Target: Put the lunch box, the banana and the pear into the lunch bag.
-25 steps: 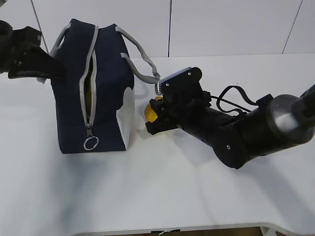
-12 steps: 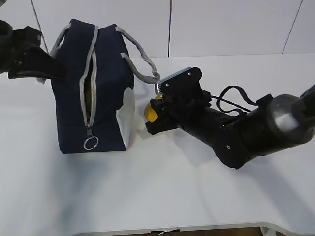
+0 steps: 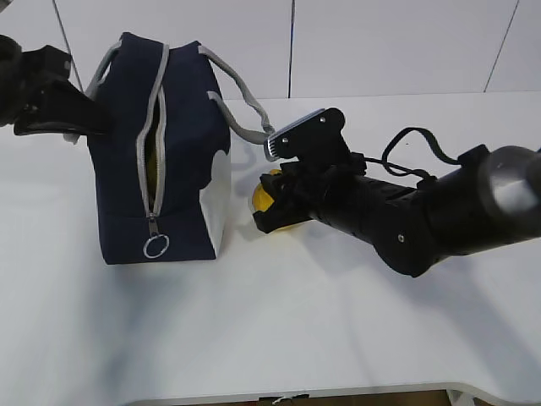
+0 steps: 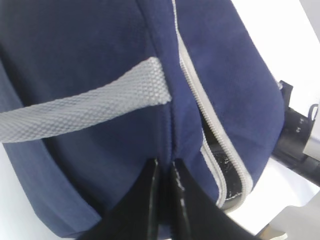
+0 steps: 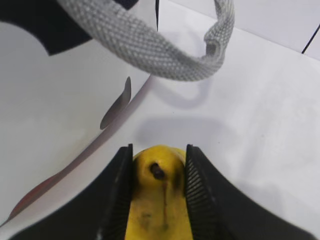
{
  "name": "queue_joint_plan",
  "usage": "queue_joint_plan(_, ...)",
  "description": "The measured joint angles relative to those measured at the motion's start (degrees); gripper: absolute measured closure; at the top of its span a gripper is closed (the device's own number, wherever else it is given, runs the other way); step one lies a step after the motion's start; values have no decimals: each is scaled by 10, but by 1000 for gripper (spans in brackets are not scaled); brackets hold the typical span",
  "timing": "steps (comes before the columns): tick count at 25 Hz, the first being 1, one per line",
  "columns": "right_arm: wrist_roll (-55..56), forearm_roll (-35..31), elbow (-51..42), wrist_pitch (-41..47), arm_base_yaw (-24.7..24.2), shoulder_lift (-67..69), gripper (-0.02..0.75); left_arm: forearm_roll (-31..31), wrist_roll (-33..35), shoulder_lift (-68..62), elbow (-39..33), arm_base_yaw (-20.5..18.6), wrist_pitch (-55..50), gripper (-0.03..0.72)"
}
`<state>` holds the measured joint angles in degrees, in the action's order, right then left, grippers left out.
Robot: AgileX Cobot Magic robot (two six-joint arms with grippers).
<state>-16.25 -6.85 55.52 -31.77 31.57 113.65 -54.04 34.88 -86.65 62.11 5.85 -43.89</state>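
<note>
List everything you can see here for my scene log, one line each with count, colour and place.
lunch bag: one, navy blue with white side panels and a grey zipper partly open, standing at the table's left.
handles: two, grey webbing, on the bag's top; one loops down toward the right gripper.
ring pull: one, metal, hanging at the zipper's lower end.
pear: one, yellow-orange, between the right gripper's fingers, beside the bag's white panel.
yellow item: a sliver, inside the bag's zipper gap; too little shows to name it.
table: one, white.
left gripper: black, shut, pinching the bag's fabric.
right gripper: black, closed on the pear, right of the bag.
</note>
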Motion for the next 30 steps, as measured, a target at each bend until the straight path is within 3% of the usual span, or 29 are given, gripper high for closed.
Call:
queue_joint_plan(20,-28,-3,0,158,0,-170,463,0,0,0,0,0,0,697)
queue_joint_plan(30,-31,-3,0,169,0,-261,463,0,0,0,0,0,-2,697)
